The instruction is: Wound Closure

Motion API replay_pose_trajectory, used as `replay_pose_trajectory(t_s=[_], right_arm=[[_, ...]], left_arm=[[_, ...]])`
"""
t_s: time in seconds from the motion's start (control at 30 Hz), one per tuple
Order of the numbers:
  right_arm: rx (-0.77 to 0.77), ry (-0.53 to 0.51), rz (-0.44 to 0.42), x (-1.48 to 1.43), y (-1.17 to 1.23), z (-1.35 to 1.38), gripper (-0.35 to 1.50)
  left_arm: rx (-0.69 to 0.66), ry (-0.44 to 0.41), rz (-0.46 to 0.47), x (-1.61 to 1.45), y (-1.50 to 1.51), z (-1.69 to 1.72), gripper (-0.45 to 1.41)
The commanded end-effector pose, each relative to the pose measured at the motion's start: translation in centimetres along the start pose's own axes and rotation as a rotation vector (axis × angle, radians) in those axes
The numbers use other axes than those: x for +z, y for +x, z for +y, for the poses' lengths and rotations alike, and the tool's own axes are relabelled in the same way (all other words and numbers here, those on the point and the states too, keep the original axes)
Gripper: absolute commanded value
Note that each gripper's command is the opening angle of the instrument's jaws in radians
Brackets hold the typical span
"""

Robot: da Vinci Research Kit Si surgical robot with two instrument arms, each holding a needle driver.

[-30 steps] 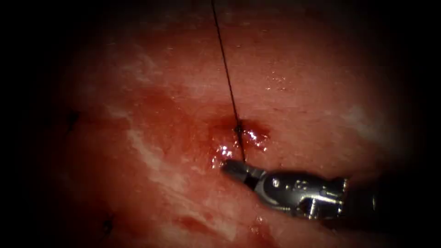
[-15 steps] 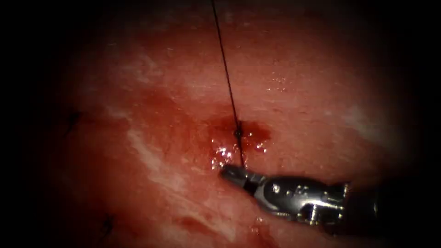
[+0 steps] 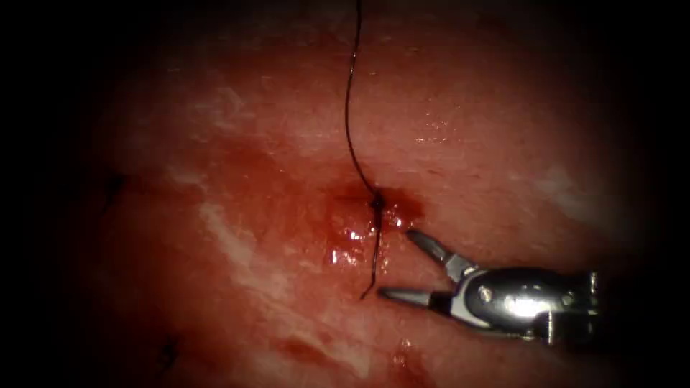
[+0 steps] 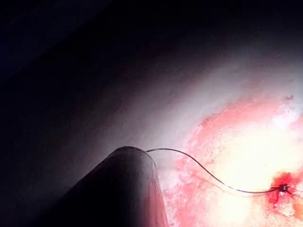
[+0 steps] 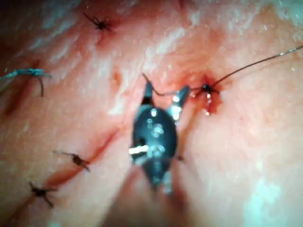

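Our right tool (image 3: 402, 264) stood with jaws wide apart, holding nothing.

Its tips lay just right of the short thread end (image 3: 374, 269), which hung free below the knot (image 3: 376, 203) at the frame's centre. The tool's body ran off toward the lower right, low over the tissue (image 3: 237, 144). From the knot the thread (image 3: 348, 108) rose to the top edge. In the right wrist view we saw older stitches (image 5: 75, 160) well clear. We saw no needle, and could not tell the left tool's jaw state.
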Motion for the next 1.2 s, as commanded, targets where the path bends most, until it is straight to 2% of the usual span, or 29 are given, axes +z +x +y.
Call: replay_pose_trajectory(t_s=[0.03, 0.17, 0.27, 0.3, 0.37, 0.4, 0.53, 0.63, 0.97, 1.2], right_arm=[[0.044, 0.005, -0.004, 0.03, -0.04, -0.01, 1.23], [0.173, 0.020, -0.034, 0.07, 0.06, 0.25, 1.06], [0.224, 0.044, -0.114, 0.18, 0.06, 0.51, 0.86], [0.231, 0.042, -0.121, 0.21, 0.05, 0.57, 0.89], [0.251, 0.059, -0.120, 0.29, 0.00, 0.71, 1.13], [0.263, 0.067, -0.118, 0.32, -0.02, 0.76, 1.16], [0.303, 0.105, -0.109, 0.44, -0.11, 0.96, 1.21], [0.348, 0.155, -0.109, 0.60, -0.20, 1.12, 1.14], [0.379, 0.242, -0.116, 0.92, -0.23, 0.99, 1.13], [0.373, 0.245, -0.125, 1.12, -0.25, 0.91, 1.13]], left_arm=[[-0.011, -0.007, 0.017, -0.04, 0.08, 0.04, -0.45], [-0.044, -0.031, 0.066, -0.43, 0.25, 0.12, -0.45], [-0.065, -0.031, 0.095, -0.71, 0.37, 0.10, -0.45], [-0.075, -0.031, 0.105, -0.80, 0.40, 0.08, -0.45], [-0.082, -0.026, 0.121, -0.93, 0.46, 0.04, -0.45], [-0.093, -0.024, 0.133, -1.02, 0.50, 0.00, -0.45], [-0.116, -0.031, 0.172, -1.28, 0.58, -0.11, -0.45], [-0.143, -0.030, 0.211, -1.57, 0.71, -0.21, -0.45], [-0.142, -0.030, 0.230, -1.71, 0.85, -0.06, -0.45], [-0.149, -0.036, 0.240, -1.85, 0.91, -0.04, -0.45]])
